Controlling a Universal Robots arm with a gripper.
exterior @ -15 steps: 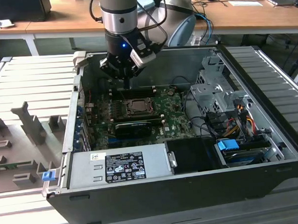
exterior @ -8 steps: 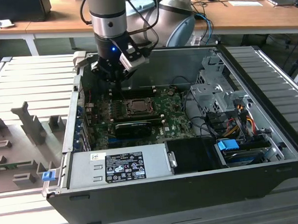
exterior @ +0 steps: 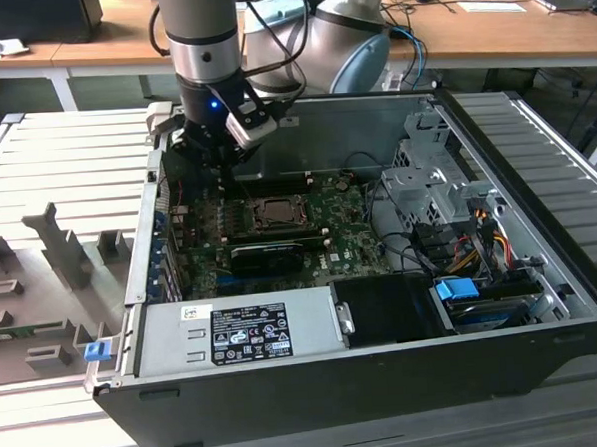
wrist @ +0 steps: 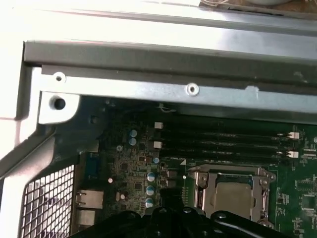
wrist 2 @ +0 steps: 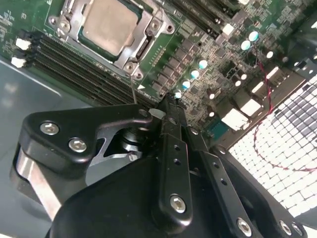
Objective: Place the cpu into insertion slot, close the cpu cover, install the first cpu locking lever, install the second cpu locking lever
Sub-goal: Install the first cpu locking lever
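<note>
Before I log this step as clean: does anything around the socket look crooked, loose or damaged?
Nothing stands out. The cpu lies flat and square in the insertion slot, framed evenly by the cpu cover. The gripper hangs above the memory slots beside it, holding nothing. No bent or broken parts show on the motherboard.

Open above the socket, crowded all round it

The gripper (exterior: 218, 153) hangs inside the open computer case (exterior: 393, 113), near its back wall, with free air over the cpu cover (exterior: 278, 213); the black expansion card (exterior: 267, 255) lies just beside it, the grey power supply (exterior: 234, 332) walls off the near side, and the drive cage (exterior: 431, 176) with loose cables (exterior: 480, 239) probably blocks the exterior view's right
</note>
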